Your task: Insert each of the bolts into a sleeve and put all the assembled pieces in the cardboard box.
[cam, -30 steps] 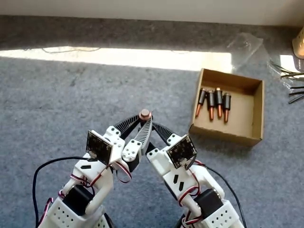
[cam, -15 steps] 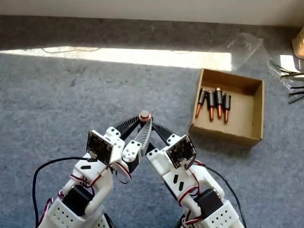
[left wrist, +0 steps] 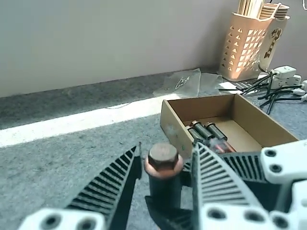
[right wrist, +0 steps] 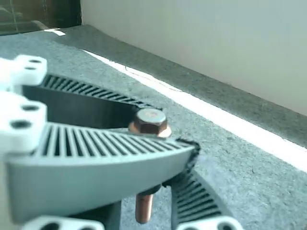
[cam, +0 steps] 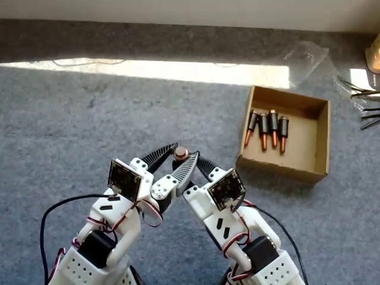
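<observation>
A copper-headed bolt [cam: 181, 154] stands upright in a black sleeve [left wrist: 163, 184] between the two arms, above the grey carpet. My left gripper [cam: 184, 151] is open, with its ribbed fingers [left wrist: 115, 184] on either side of the bolt head [left wrist: 163, 160] and a gap on each side. My right gripper [cam: 190, 162] is shut on the sleeve lower down, and the bolt's copper tip [right wrist: 143, 209] pokes out below. The cardboard box [cam: 282, 169] lies to the right and holds several assembled pieces [cam: 265, 129].
A clear plastic bag [cam: 306, 56] lies behind the box, and black cables [cam: 363, 92] lie at the right edge. A perforated basket [left wrist: 249, 43] and a power strip [left wrist: 288, 74] stand by the wall. Open carpet stretches to the left.
My left gripper has opened and let go of the bolt head, its fingers spreading apart. The bolt and sleeve stay held in the right gripper, slightly lower.
</observation>
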Controlling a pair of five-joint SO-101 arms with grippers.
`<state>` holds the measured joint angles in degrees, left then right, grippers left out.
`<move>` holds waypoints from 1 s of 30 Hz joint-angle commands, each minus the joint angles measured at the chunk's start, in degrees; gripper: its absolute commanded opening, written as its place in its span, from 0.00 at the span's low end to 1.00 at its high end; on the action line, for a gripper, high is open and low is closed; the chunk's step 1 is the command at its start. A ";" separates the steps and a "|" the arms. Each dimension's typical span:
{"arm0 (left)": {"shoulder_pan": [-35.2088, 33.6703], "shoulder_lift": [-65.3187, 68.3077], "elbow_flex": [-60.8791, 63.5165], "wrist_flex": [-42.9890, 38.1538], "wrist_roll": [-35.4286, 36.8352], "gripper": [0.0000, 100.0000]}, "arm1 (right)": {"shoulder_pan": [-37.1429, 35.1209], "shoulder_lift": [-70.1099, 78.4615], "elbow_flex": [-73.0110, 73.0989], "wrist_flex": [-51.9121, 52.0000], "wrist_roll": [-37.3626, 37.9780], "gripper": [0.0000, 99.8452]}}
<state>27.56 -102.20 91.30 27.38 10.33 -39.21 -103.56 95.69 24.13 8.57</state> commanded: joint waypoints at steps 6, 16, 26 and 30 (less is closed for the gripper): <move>-2.77 -0.84 -5.32 0.09 0.18 0.17 | 0.66 -0.31 7.78 -2.24 0.62 0.00; -18.95 -0.84 -11.82 0.09 0.18 0.17 | 0.75 -0.31 7.87 -2.15 0.70 0.00; -35.65 -0.92 -10.68 0.35 0.18 0.17 | 6.64 -0.31 7.60 -2.24 0.70 0.00; -37.32 -0.92 -7.96 0.35 0.18 0.16 | 6.64 -0.31 7.60 -2.24 0.70 0.00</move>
<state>-8.48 -102.46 82.68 27.38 10.33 -33.41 -103.56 95.69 24.13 8.57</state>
